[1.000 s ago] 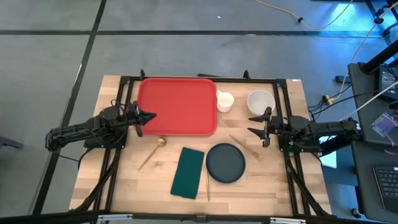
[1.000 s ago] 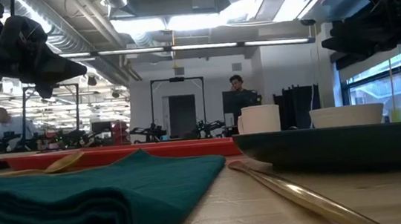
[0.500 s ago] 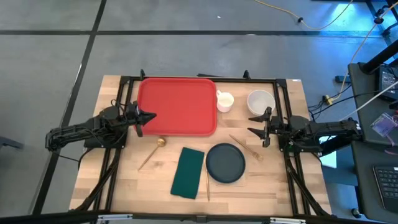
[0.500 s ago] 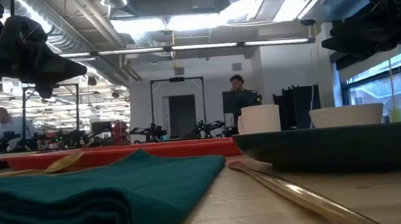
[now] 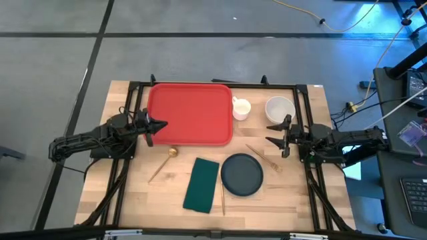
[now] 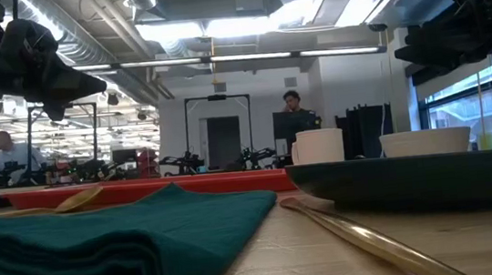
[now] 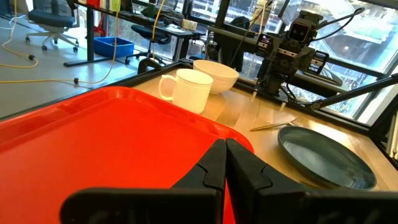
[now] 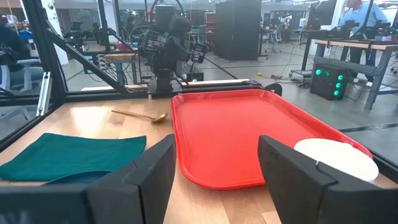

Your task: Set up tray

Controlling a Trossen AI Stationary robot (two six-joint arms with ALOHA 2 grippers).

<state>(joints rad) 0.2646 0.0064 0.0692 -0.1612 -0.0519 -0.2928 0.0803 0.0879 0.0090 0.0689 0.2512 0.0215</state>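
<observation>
While my left gripper sits pinched shut over the left edge of the tray, which lies at the table's back left, my right gripper hangs partly open near the bowl, holding nothing.

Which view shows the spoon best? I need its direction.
The high view: the whole spoon lies slanted beside the tray. The low view shows it partly, the right wrist view fully; the left wrist view doesn't.

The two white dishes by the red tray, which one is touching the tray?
The white mug, the smaller one. It sits right against the tray at its right edge, while the white bowl stands apart, farther right, near the open right gripper.
</observation>
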